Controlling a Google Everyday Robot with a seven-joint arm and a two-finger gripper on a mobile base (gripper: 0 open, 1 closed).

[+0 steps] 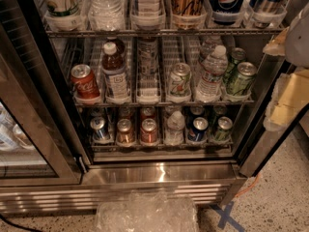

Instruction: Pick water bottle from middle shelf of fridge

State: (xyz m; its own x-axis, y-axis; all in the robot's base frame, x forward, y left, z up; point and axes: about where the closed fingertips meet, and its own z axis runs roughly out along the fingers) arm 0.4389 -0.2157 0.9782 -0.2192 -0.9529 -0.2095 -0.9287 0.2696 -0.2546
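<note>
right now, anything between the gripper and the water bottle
Nothing stands in front of the water bottle. The gripper hangs outside the fridge's right frame; straight across, that frame and a green can lie between.

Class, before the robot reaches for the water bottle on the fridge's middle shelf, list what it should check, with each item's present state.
1. Door of fridge open: ok.
2. Upright water bottle at front of middle shelf: ok.
3. Path to bottle unblocked: ok.
4. Room between bottle and green can on its right: cannot tell.
5. The pincer outside fridge, at view's right edge: ok.
</note>
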